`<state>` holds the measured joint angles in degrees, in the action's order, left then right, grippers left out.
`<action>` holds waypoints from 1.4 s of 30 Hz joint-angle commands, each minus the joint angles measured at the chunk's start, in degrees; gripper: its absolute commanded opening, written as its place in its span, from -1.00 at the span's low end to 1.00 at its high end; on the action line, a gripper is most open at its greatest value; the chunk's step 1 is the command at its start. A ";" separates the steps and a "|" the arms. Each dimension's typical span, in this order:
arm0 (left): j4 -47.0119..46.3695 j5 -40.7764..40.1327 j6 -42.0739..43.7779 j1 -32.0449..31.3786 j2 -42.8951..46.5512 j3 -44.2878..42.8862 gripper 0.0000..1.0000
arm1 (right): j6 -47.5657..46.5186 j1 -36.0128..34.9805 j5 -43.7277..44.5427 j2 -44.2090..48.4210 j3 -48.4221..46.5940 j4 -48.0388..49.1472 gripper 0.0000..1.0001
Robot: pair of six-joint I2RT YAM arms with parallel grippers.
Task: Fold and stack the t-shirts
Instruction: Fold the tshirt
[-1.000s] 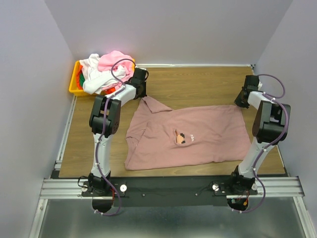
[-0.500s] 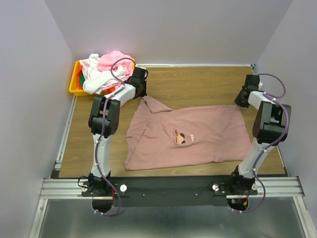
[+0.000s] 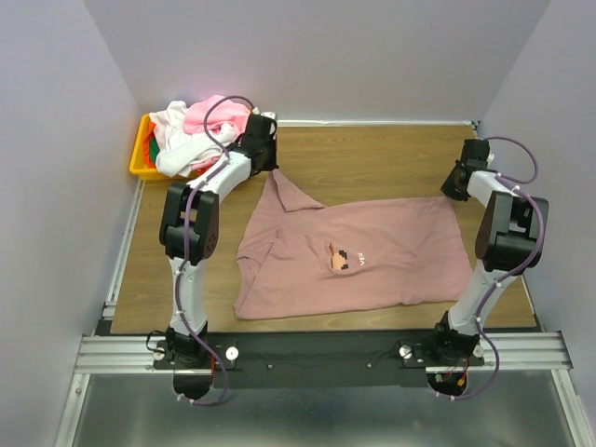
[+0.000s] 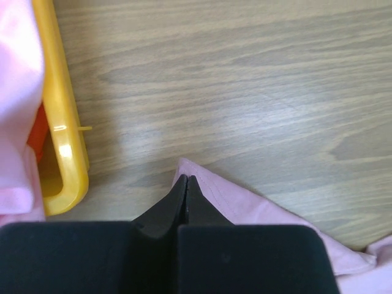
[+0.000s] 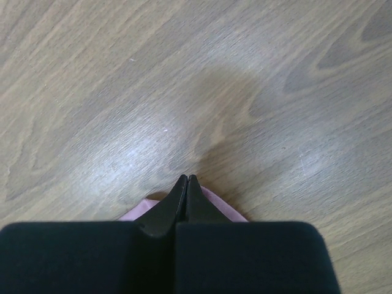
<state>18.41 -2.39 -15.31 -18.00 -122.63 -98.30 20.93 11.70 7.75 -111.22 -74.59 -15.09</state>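
Mauve cloth is seen spread flat on the wooden table [image 3: 372, 158]: the mauve t-shirt [image 3: 372, 256] is pinched at its far corners by the left gripper [image 4: 186, 182] and the right gripper [image 5: 186, 180], each with fingers pressed together on the fabric. The other t-shirts [image 3: 191, 135] are heaped in the yellow bin [image 3: 141, 160] nearby.

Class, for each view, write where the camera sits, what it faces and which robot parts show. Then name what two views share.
Top external: above and behind the arms, looking down at the table; both arms show, left gripper and right gripper each holding a far corner of the pink t-shirt.
Left wrist: looks down past its shut fingers at a shirt corner and the yellow bin.
Right wrist: looks down past its shut fingers at a shirt corner on wood.
Shared: both wrist views show that t-shirt.
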 commanded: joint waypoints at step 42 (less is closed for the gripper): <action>-21.75 15.31 -10.62 4.11 37.36 36.23 -1.00 | -2.82 0.42 -0.29 14.27 6.55 0.77 -0.99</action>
<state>0.97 11.22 -24.23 -13.93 -89.36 -67.85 18.92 11.70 2.81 -98.39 -71.42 -14.70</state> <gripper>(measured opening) 0.006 0.005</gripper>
